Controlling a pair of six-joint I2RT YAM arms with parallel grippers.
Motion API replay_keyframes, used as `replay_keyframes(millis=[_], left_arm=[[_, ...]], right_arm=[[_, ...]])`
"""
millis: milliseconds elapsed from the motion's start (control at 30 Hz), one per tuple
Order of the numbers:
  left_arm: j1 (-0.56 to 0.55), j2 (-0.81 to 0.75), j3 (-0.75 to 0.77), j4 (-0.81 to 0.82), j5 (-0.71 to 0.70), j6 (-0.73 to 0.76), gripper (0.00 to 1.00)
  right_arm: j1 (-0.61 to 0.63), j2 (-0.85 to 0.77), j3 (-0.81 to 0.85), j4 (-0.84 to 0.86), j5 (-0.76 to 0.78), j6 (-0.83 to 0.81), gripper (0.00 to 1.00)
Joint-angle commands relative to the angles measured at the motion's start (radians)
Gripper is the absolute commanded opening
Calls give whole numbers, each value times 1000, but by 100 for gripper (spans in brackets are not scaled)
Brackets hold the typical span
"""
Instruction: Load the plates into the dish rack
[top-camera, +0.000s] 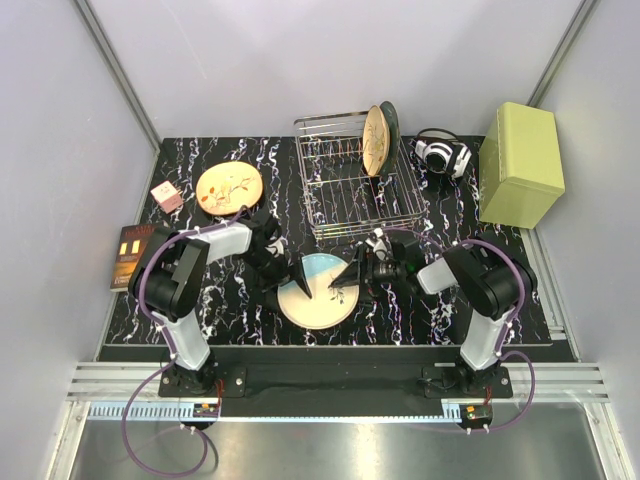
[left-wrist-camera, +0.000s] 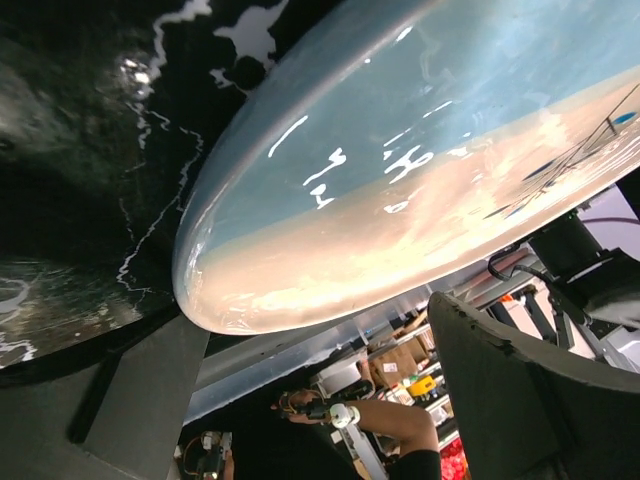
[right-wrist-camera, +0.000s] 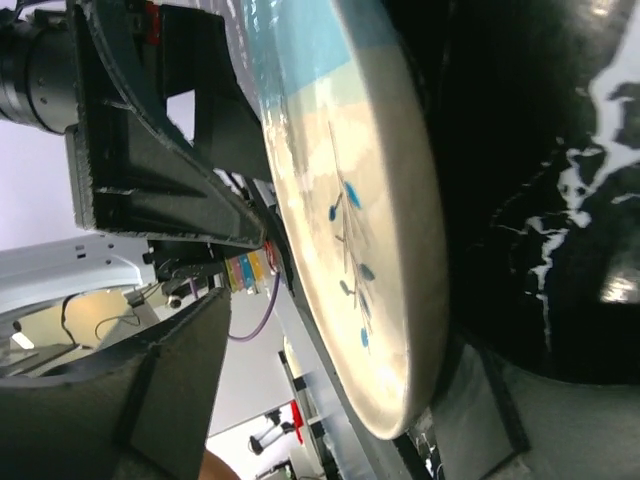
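Right wrist view: the right pincer (right-wrist-camera: 320, 400) straddles the right rim of the blue-and-cream plate (right-wrist-camera: 350, 200), jaws wide and not yet gripping. The left pincer (top-camera: 298, 282), also wide, brackets the plate's left rim. The plate sits near-centre on the worktop (top-camera: 530, 300), just near of the dish rack (top-camera: 355, 190). I reckon that glossy rim could slip from a shallow pinch.

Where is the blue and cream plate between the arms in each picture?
Top external: plate sits low in the middle of the picture.
Left wrist: plate fills the upper right.
Right wrist: plate runs down the middle, seen slantwise.
Shared landmark: the black marbled table under it, in all three.
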Motion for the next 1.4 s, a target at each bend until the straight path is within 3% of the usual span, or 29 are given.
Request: replay_keyframes(millis=[0,67,133,200,233,400,533,567,633,800,933,1000,1167,1367], left_arm=[[-26,63,-50,175,-37,35,98],[-28,59,-57,175,-32,35,98],[-28,56,-62,175,-28,36,98],[-28,47,-67,174,-32,42,98],[-28,43,-67,174,-35,44,98],[-7,-45,-62,128,-148,128,99],[168,-196,45,-30,-388,171,99],[208,-229,71,-71,-396,196,99],[312,-259,164,-99,-440,278,99],[402,-358,297,-139,-540,424,99],[400,-415,279,-116,-526,485,99],[400,-429,259,-93,-717,465,99],[477,-441,213,-7,-981,460,99],[513,-535,208,22,-963,398,99]], right_arm=[[30,18,-32,-8,105,-28,71],[28,-28,-36,-38,130,-42,63],[28,-58,-36,-72,148,-57,46],[28,-72,-32,-94,154,-65,22],[28,-83,-30,-110,166,-79,0],[16,-182,8,-241,136,-146,0],[12,-360,121,-559,122,-379,0],[10,-397,178,-694,124,-427,0],[10,-483,249,-808,147,-574,0],[12,-540,558,-1084,157,-799,0],[12,-487,845,-1111,277,-896,0],[13,-407,943,-1077,464,-918,0],[10,-234,1200,-883,837,-984,0],[10,-37,1342,-711,1235,-1001,0]])
